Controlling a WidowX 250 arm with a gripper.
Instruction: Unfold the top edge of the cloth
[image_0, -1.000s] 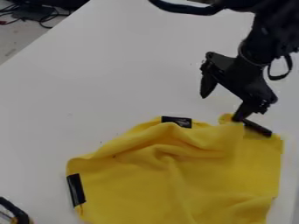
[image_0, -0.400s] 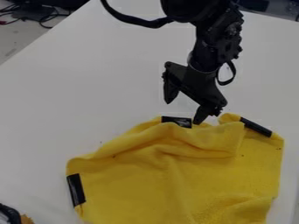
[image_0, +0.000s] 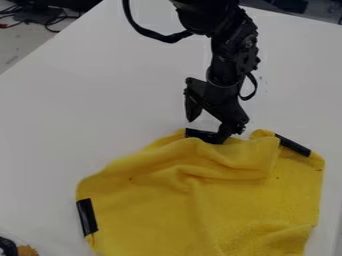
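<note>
1. Right, the black two-finger gripper (image_0: 206, 131) hangs, fingers apart, at the top of the yellow fabric cloth (image_0: 153, 200).
2. Softly rumpled, it covers smooth white table (image_0: 80, 100), rectangular black strips (image_0: 87, 216) edging it.

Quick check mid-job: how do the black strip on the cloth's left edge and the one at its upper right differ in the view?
The left strip runs nearly up and down; the upper-right strip slants down to the right. The left strip looks broader, the upper-right strip slimmer. The upper-right strip lies nearer the end effector than the left strip. Both are black and edge the yellow cloth.
</note>
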